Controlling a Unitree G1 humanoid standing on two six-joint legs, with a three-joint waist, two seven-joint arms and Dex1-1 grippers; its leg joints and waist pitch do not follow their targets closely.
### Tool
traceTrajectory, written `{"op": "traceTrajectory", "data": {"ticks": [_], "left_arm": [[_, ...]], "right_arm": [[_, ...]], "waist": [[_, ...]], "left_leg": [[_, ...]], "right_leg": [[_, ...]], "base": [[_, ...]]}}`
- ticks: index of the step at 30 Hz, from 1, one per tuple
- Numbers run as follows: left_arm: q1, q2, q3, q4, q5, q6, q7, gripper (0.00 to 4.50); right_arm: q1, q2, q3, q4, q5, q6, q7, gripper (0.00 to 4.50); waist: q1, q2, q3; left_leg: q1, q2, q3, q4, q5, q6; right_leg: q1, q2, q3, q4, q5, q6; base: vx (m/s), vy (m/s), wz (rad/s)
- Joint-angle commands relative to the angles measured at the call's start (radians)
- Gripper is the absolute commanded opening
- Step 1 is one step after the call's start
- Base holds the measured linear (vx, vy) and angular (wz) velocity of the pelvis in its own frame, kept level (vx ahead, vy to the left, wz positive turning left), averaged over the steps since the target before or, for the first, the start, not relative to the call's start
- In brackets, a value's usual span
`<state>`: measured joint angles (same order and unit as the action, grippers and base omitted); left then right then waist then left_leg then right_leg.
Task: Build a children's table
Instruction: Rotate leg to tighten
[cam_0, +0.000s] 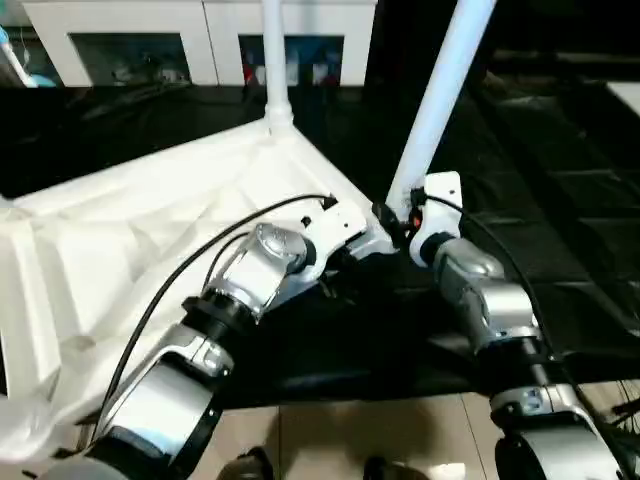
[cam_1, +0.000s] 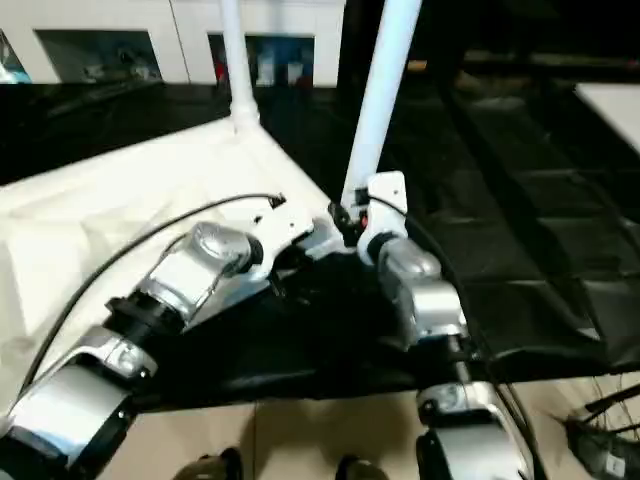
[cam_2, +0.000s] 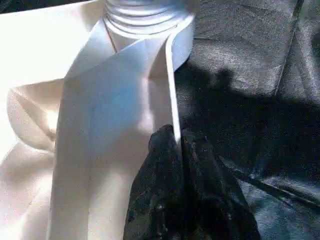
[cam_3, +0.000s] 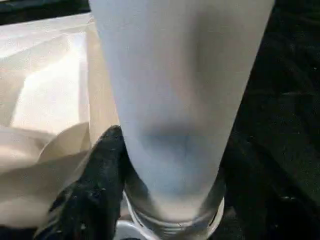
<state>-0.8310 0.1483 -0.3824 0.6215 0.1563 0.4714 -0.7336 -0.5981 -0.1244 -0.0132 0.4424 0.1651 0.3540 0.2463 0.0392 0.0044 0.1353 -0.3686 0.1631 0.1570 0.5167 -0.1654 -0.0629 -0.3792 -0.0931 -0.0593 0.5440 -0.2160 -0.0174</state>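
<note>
At the near corner of the upturned table top (cam_0: 150, 250), a white tapered leg (cam_0: 440, 90) stands slanted in its round socket, its threaded collar seated at the rim. The top lies ribbed side up on a black cloth (cam_0: 560, 200), and a second leg (cam_0: 272, 60) already rises upright from the far corner socket.

Just beside the leg's base sits the right pincer (cam_3: 165, 190); one black finger (cam_3: 95, 185) presses the leg's side low down, near the collar. Its jaws straddle the tube, but whether they are gripping or letting go I cannot tell.

Against the same corner, the left pincer (cam_2: 175, 200) is clenched on the thin upright edge of the top, steadying it just short of the socket.

The step in hand looks like fitting the second leg: it is in the socket but leans, so it may not be fully seated. The next move probably calls for the right pincer to take a fresh hold low on the tube and turn or press it home while the left keeps the top from shifting on the cloth. Two more sockets would then remain to fill.
</note>
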Motion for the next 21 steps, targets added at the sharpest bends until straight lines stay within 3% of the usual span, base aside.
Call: {"op": "traceTrajectory", "data": {"ticks": [1,3,4,5,7,8,10,11,12,14,15,16,18,21], "left_arm": [[0.036,0.037,-0.049,0.003,0.040,0.007,-0.033,0.00],[0.043,0.049,-0.051,-0.018,0.038,0.002,-0.048,0.00],[0.048,0.057,-0.053,-0.032,0.037,-0.007,-0.057,0.00],[0.058,0.072,-0.056,-0.058,0.035,-0.026,-0.075,0.00],[0.075,0.097,-0.055,-0.107,0.027,-0.021,-0.103,0.00],[0.079,0.102,-0.055,-0.116,0.025,-0.026,-0.109,0.00],[0.109,0.137,-0.040,-0.175,-0.006,-0.070,-0.157,0.00],[0.126,0.153,-0.028,-0.205,-0.026,-0.083,-0.181,0.00],[0.137,0.163,-0.020,-0.224,-0.039,-0.088,-0.197,0.00],[0.168,0.189,-0.010,-0.268,-0.072,-0.136,-0.245,0.00],[0.193,0.208,-0.002,-0.304,-0.104,-0.152,-0.287,0.00],[0.193,0.208,-0.002,-0.304,-0.104,-0.152,-0.287,0.00],[0.233,0.249,-0.002,-0.349,-0.138,-0.202,-0.362,0.00],[0.274,0.292,-0.004,-0.395,-0.165,-0.231,-0.430,0.00]], "right_arm": [[0.027,-0.016,0.025,-0.031,0.023,0.048,0.065,3.26],[0.030,-0.031,0.028,-0.058,0.026,0.052,0.086,3.26],[0.033,-0.041,0.031,-0.074,0.028,0.053,0.100,3.48],[0.040,-0.060,0.039,-0.105,0.031,0.054,0.128,3.55],[0.058,-0.090,0.045,-0.164,0.044,0.071,0.173,3.70],[0.062,-0.097,0.048,-0.175,0.046,0.073,0.183,3.82],[0.108,-0.161,0.073,-0.274,0.062,0.088,0.274,3.92],[0.133,-0.198,0.086,-0.322,0.073,0.095,0.323,4.06],[0.148,-0.220,0.093,-0.351,0.080,0.099,0.353,4.06],[0.181,-0.268,0.104,-0.404,0.105,0.098,0.428,4.06],[0.207,-0.304,0.111,-0.446,0.125,0.106,0.486,4.06],[0.207,-0.304,0.111,-0.446,0.125,0.106,0.486,4.06],[0.245,-0.365,0.131,-0.501,0.152,0.109,0.585,4.06],[0.273,-0.403,0.146,-0.530,0.153,0.080,0.649,4.06]], "waist": [[0.001,-0.002,-0.039],[0.003,-0.001,-0.041],[0.005,-0.002,-0.043],[0.005,-0.002,-0.046],[0.008,0.002,-0.058],[0.007,0.001,-0.054],[0.008,0.001,-0.055],[0.014,0.000,-0.062],[0.016,0.000,-0.066],[0.015,0.001,-0.077],[0.014,-0.001,-0.082],[0.013,-0.002,-0.085],[0.014,-0.004,-0.081],[0.015,0.002,-0.076]], "left_leg": [[0.014,0.064,-0.012,-0.074,-0.354,0.020],[0.013,0.065,-0.010,-0.073,-0.352,0.018],[0.009,0.069,-0.007,-0.072,-0.315,0.017],[0.007,0.069,-0.006,-0.070,-0.288,0.019],[0.006,0.072,0.003,-0.058,-0.184,0.050],[0.002,0.070,0.009,-0.059,-0.206,0.065],[-0.001,0.065,0.012,-0.055,-0.230,0.062],[-0.003,0.067,0.012,-0.049,-0.189,0.069],[-0.009,0.065,0.013,-0.041,-0.110,0.090],[-0.011,0.056,0.018,-0.018,0.030,0.147],[-0.013,0.053,0.019,-0.012,0.064,0.164],[-0.017,0.052,0.020,-0.003,0.123,0.201],[-0.021,0.049,0.020,0.002,0.108,0.219],[-0.014,0.060,0.020,-0.004,0.024,0.217]], "right_leg": [[0.011,-0.067,0.045,-0.072,-0.373,-0.152],[0.009,-0.071,0.047,-0.075,-0.407,-0.140],[0.011,-0.070,0.047,-0.072,-0.373,-0.138],[0.013,-0.068,0.047,-0.068,-0.336,-0.143],[0.014,-0.060,0.043,-0.050,-0.158,-0.180],[0.008,-0.054,0.042,-0.052,-0.155,-0.196],[0.008,-0.054,0.043,-0.052,-0.177,-0.201],[0.015,-0.054,0.044,-0.042,-0.113,-0.203],[0.022,-0.050,0.044,-0.026,0.010,-0.217],[0.025,-0.040,0.042,0.004,0.276,-0.267],[0.030,-0.039,0.042,0.013,0.338,-0.278],[0.031,-0.037,0.043,0.026,0.449,-0.293],[0.031,-0.038,0.042,0.031,0.469,-0.297],[0.026,-0.043,0.039,0.018,0.315,-0.295]], "base": [[0.000,0.000,0.00],[0.000,0.000,0.00],[0.000,0.000,0.00],[0.000,0.000,0.00],[0.000,0.000,0.00],[0.000,0.000,0.00],[0.034,-0.013,0.00],[0.069,-0.026,0.01],[0.084,-0.021,-0.03],[0.082,-0.014,-0.03],[0.065,-0.011,-0.01],[0.051,-0.011,-0.01],[0.025,-0.006,0.00],[0.000,0.000,0.00]]}}
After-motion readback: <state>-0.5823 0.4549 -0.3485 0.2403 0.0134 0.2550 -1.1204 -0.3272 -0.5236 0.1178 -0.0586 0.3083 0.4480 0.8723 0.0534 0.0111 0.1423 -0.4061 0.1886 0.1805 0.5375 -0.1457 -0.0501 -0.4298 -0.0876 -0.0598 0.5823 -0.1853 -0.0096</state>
